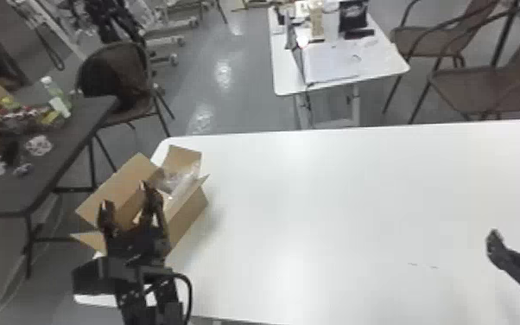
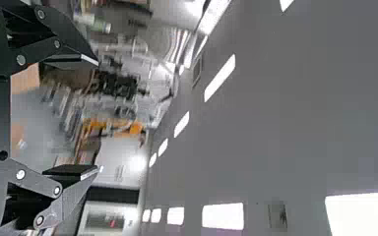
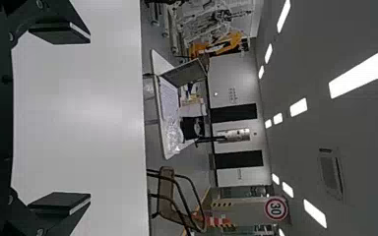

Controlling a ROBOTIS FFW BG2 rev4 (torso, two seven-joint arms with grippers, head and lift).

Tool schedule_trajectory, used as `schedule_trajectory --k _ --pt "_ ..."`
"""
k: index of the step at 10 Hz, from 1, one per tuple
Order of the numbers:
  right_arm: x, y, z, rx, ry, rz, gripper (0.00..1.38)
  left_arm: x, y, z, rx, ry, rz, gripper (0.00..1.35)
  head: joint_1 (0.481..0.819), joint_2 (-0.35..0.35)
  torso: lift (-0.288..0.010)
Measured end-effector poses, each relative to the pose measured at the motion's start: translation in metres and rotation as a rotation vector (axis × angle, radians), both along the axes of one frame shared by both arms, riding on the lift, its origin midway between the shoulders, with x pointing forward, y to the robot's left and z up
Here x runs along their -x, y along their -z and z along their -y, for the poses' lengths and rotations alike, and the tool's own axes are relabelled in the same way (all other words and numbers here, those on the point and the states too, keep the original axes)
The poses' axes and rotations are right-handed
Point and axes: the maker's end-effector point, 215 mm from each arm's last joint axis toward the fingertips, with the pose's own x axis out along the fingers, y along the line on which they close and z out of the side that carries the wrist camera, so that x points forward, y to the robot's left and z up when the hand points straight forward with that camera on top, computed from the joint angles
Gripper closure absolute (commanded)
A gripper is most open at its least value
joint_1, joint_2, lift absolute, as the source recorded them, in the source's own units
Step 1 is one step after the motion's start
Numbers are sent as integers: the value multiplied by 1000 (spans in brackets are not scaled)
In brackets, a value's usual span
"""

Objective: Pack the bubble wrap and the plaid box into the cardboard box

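At the left end of the white table (image 1: 337, 194), the cardboard box (image 1: 188, 216) sits with its flaps splayed, and the bubble wrap (image 1: 179, 179), a clear crinkled heap, lies in the far part of its opening. My left gripper (image 1: 125, 196) is in front of that opening as the head view has it, its two fingers spread with nothing between them; whether it touches a flap I cannot tell. My right gripper (image 3: 89, 118) is moving at the right side of the table, also wide and empty. I take the packing to be the step in hand, with the wrap's share of it probably done. Whether the plaid box is already in there, under the wrap or behind the arm, I cannot make out, so I wouldn't call the job finished. Next I would draw the left gripper clear without snagging a flap or the plastic, then look straight down inside. If the plaid box proves to be in, only pressing down any wrap above the rim would be left.
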Motion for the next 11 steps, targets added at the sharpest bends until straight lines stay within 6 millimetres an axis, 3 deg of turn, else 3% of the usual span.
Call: schedule_trajectory --k 1,2,4,5,6,7,9,11 --pt "6 -16 2 37 -5 11 157 -5 2 39 -30 117 -58 647 695 159 -63" --pt "13 -26 3 72 -9 -5 157 -8 14 75 -50 243 -131 645 695 136 -63" --pt "28 -36 -1 114 -49 -53 157 4 62 121 -70 440 -345 582 695 68 -63" --pt "39 -35 -3 130 -76 -85 157 22 91 133 -72 503 -446 565 695 56 -63" --pt "54 -28 0 147 -76 -128 157 41 115 138 -63 518 -529 510 695 45 -63" --pt "69 -16 6 149 -58 -179 153 53 128 139 -57 515 -570 466 695 38 -63" --pt "88 -2 10 154 0 -243 157 61 120 131 -135 495 -568 450 695 43 -63" --pt "93 2 20 187 26 -263 157 66 117 122 -172 478 -571 447 695 44 -63"
